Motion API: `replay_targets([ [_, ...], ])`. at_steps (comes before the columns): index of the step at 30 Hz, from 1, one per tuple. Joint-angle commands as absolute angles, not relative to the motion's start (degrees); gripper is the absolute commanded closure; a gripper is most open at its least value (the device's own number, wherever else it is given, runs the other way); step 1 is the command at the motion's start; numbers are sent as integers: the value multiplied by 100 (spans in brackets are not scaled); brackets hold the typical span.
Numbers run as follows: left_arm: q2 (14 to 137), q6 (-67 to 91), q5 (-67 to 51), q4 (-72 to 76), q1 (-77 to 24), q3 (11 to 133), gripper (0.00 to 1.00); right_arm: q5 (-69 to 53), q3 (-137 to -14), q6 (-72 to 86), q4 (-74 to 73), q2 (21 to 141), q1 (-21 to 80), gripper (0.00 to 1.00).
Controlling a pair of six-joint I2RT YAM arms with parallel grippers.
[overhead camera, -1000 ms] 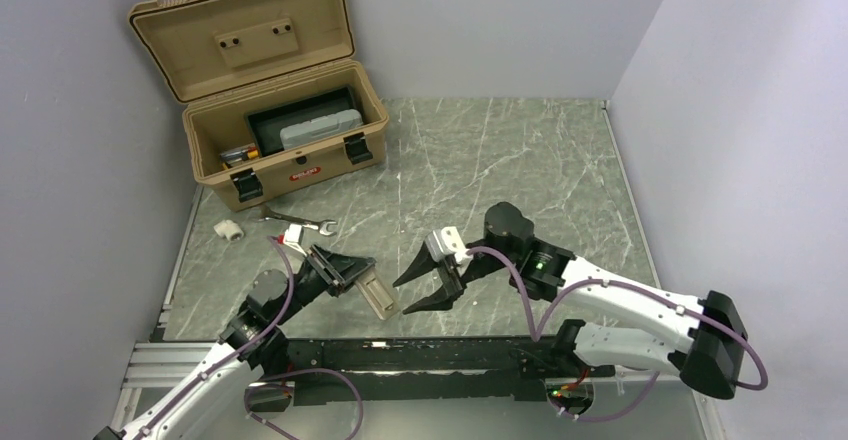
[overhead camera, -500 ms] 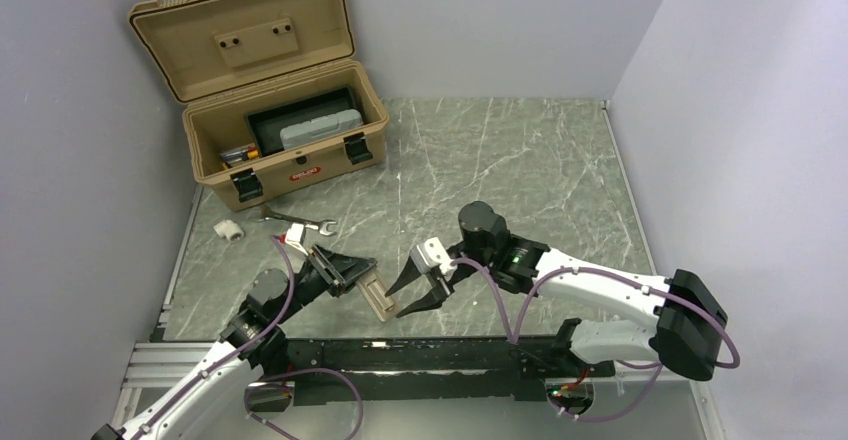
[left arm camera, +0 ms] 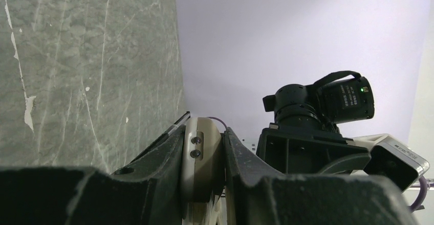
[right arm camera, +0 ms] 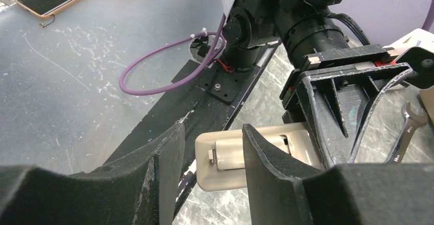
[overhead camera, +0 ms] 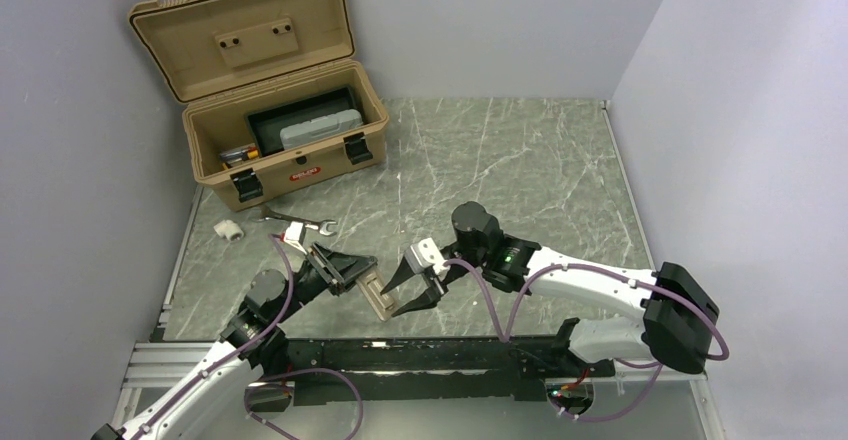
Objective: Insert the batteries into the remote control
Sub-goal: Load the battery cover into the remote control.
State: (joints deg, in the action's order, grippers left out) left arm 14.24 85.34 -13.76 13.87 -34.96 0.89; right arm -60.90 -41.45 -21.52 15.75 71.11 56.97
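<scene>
My left gripper (overhead camera: pixel 355 272) is shut on the remote control (overhead camera: pixel 375 295), a slim beige-grey bar whose free end points down and right, well above the table. In the left wrist view the remote control (left arm camera: pixel 200 158) is pinched edge-on between the two black fingers of that gripper (left arm camera: pixel 203 130). My right gripper (overhead camera: pixel 393 300) stands open, its fingertips on either side of the remote's free end. The right wrist view shows the remote control (right arm camera: pixel 230 161) back-side up, its battery cover and latch showing between that gripper's (right arm camera: pixel 213 128) fingers. I cannot make out the batteries.
An open tan toolbox (overhead camera: pixel 290 150) stands at the back left, holding a grey case (overhead camera: pixel 320 130) and a small orange-and-black pack (overhead camera: pixel 238 155). In front of it lie a wrench (overhead camera: pixel 300 223) and a small white block (overhead camera: pixel 229 228). A black rail (overhead camera: pixel 400 355) runs along the near edge.
My right arm has come down a little, its open jaws at the remote's free end. The left arm and the remote have stayed still.
</scene>
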Motion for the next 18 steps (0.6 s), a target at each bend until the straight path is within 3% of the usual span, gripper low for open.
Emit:
replay_targets([
  [1, 1412, 8734, -1450, 1810, -3489, 237, 100, -6457, -4163, -2269, 1903, 7242, 5745, 53],
  [12, 1471, 8859, -1481, 2127, -3489, 115, 100, -6537, -4306, -2734, 1378, 7373, 5816, 54],
  [18, 1520, 8918, -1516, 2280, -3489, 71, 100, -6388, -4189, -2628, 1781, 7355, 5836, 57],
])
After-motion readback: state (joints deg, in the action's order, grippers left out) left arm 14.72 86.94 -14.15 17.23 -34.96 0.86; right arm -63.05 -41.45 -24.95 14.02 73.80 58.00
